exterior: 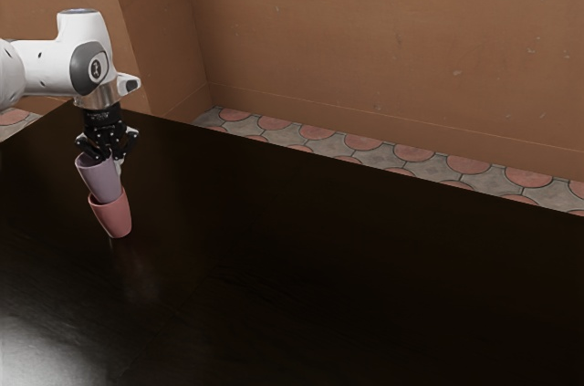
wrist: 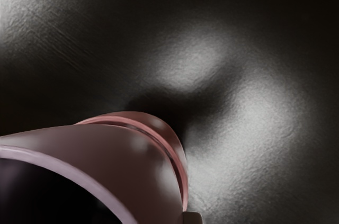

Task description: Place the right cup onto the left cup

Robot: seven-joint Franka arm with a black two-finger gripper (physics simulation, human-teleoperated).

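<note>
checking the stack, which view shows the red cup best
The exterior view: it shows the red cup from rim to base, the lilac cup partly inside it. The wrist view shows part of the red rim and side, the lilac cup hiding much else.

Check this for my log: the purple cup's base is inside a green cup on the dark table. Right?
Not quite: the lower cup isn't green. The exterior view shows the purple cup's base inside a pink cup on the dark table.

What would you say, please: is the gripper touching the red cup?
Apart: the exterior view shows the gripper above the red cup, with part of the purple cup visible between them.
</note>
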